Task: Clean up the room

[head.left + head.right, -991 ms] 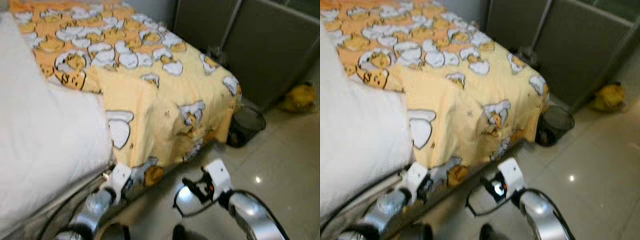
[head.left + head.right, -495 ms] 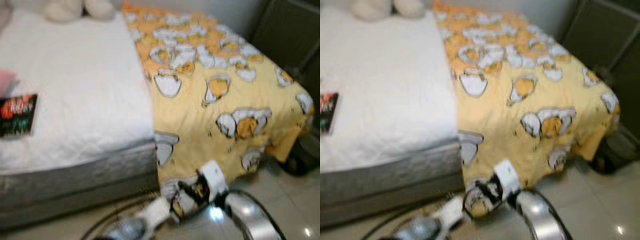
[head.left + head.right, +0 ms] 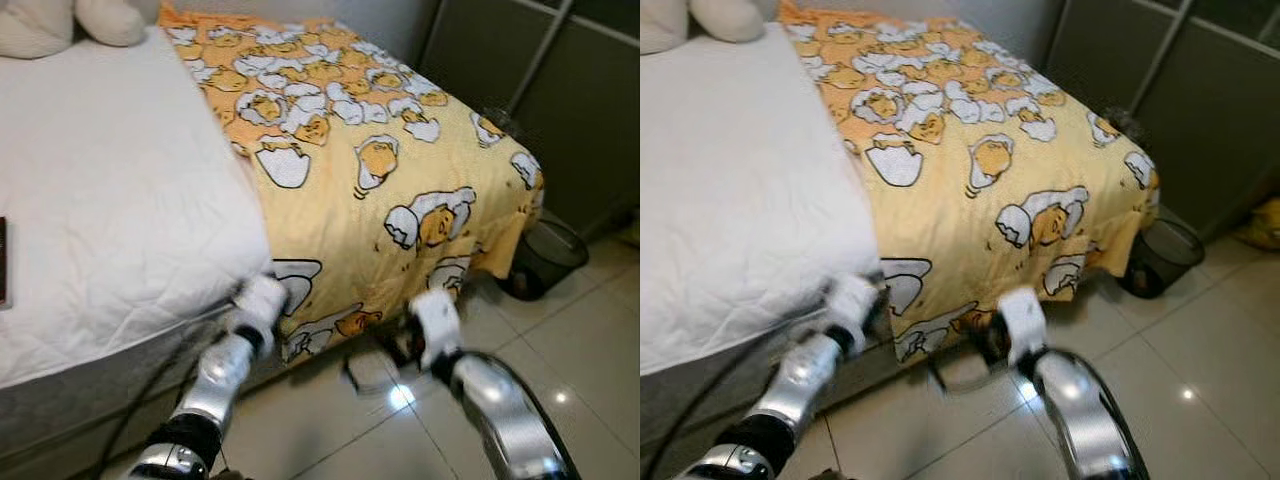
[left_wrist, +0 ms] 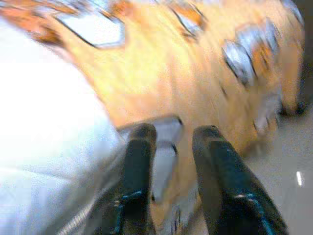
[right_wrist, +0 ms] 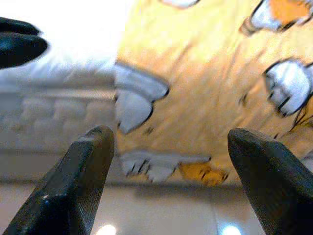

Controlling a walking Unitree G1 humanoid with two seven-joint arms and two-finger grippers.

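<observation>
Bed with white quilted mattress cover (image 3: 110, 210) and yellow cartoon-egg blanket (image 3: 370, 190), left tool (image 4: 168, 142) released at its edge, right tool (image 5: 168, 147) released beside, black mesh bin (image 3: 545, 258) by the bed's foot.

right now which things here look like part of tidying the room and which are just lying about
Job:
- yellow blanket, hanging off the bed's end
- white quilt
- left pincer, open, by the blanket edge
- right pincer, open, facing the blanket

Lying about:
- mesh bin on the floor
- plush toy at the bed's head
</observation>
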